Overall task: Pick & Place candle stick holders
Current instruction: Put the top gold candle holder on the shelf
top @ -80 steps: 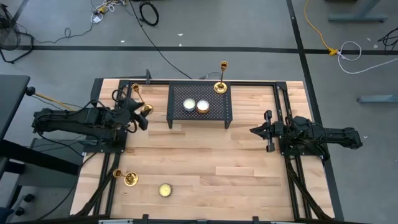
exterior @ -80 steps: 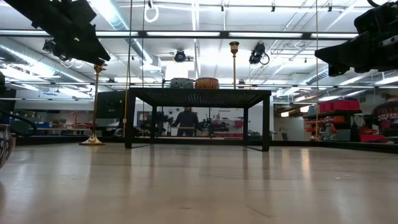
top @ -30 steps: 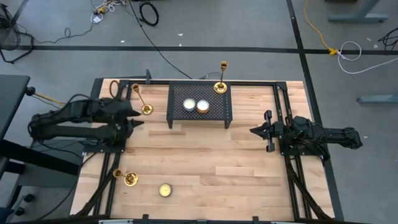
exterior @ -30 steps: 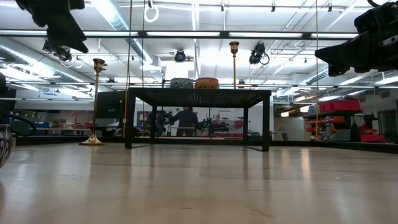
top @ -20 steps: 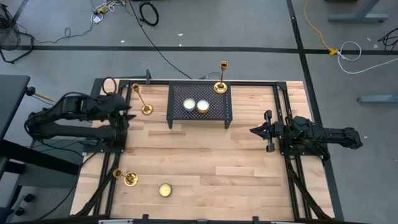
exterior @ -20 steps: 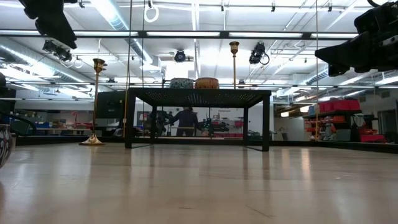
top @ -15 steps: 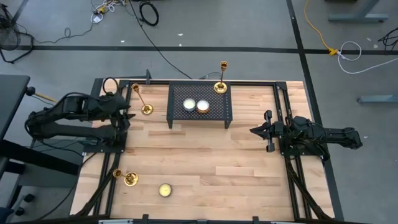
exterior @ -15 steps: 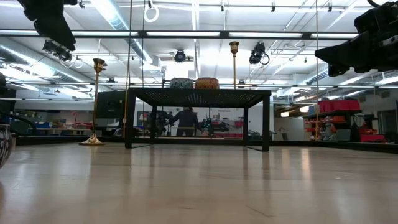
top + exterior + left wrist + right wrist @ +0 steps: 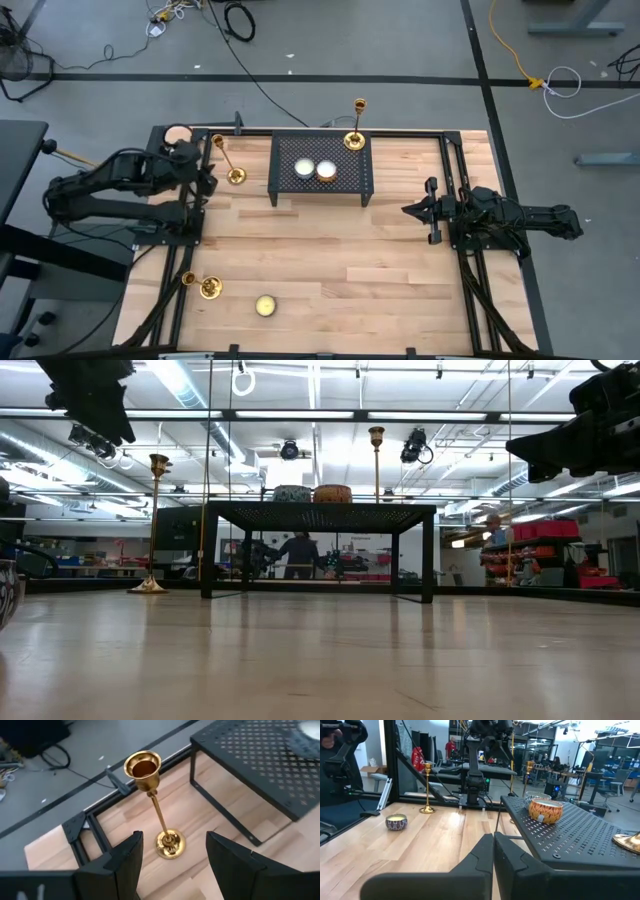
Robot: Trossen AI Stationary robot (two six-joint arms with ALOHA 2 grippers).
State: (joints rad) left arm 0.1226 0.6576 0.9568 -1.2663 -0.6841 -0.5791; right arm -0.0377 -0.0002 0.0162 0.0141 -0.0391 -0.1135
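Note:
Three gold candle stick holders stand upright on their round bases. One point(image 9: 159, 812) is on the table at the far left, beside the black mesh rack point(image 9: 320, 170). Another point(image 9: 355, 125) stands on the rack's far right corner. The third point(image 9: 203, 286) is near the table's near left corner. My left gripper point(image 9: 206, 172) hovers open just left of the far-left holder; in the left wrist view its fingers point(image 9: 131, 857) stand apart on either side of the base without touching it. My right gripper point(image 9: 418, 210) waits shut at the right side, touching nothing.
Two candles in tins point(image 9: 313, 169) sit on the rack. Another tin candle point(image 9: 265, 305) lies near the front edge. Black frame rails point(image 9: 450, 150) run along the table's edges. Bare wood lies between the rack and the front edge.
My left gripper has drawn back a little from the far-left holder toward the table's left edge and turned at the wrist, its fingers staying apart. The holder keeps standing where it was.

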